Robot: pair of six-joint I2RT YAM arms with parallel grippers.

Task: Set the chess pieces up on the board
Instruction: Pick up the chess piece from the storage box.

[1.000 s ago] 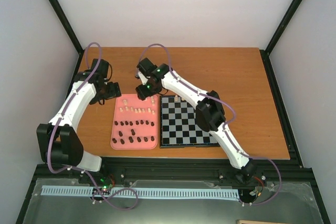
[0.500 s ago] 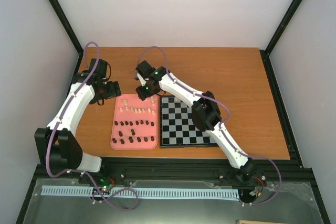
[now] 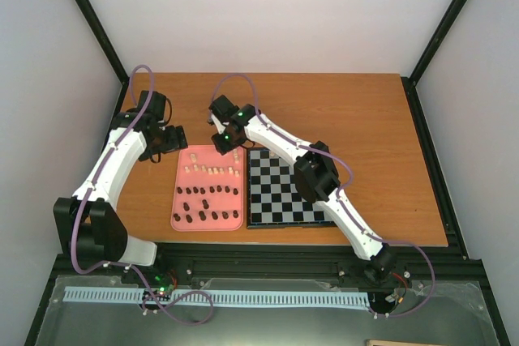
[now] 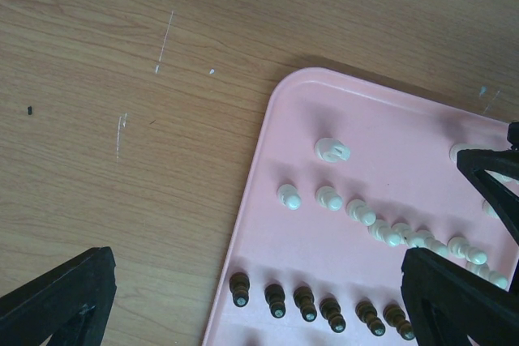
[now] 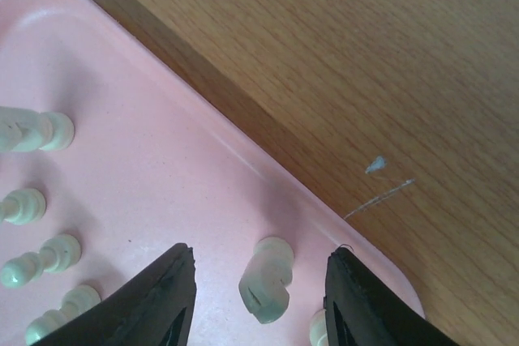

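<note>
The right gripper [image 5: 259, 263] is spread, fingers either side of a small cream chess piece [image 5: 266, 281] in a far corner of the pink rounded plastic tray [image 5: 162, 151], apparently without contact. The left gripper [image 4: 258, 281] hangs spread above the table beside the tray. Dark brown chess pieces [image 3: 207, 204] lie in the tray. The black-and-grey checkered board [image 3: 272, 200] lies just beside it.

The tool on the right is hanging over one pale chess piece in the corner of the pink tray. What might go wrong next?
The pale piece between the right tool's open fingers looks tilted, so it may slip or twist when squeezed. It sits close to the pink tray's rim, so a finger might catch that rim. A second pale piece lies right by one finger and may get knocked.
</note>
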